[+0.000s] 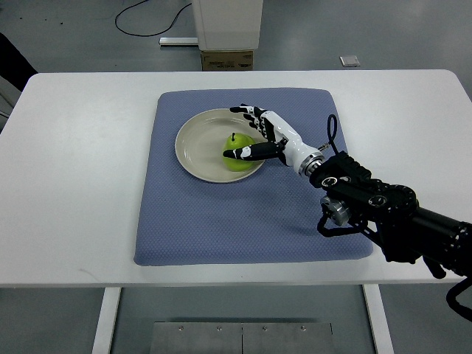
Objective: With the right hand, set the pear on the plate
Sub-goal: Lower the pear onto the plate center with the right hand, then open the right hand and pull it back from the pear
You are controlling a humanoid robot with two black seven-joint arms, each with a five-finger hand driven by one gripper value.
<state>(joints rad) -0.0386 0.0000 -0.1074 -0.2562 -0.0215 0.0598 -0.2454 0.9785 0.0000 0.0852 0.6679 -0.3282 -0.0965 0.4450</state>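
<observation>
Hand spread over pear on plate

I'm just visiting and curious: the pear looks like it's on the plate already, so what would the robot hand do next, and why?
Probably draw the right robot hand back off the pear. The pear sits on the plate, stem up, and the fingers look spread around it rather than clamped, the thumb lying across its front. So placing seems done; only clearing away remains.
</observation>
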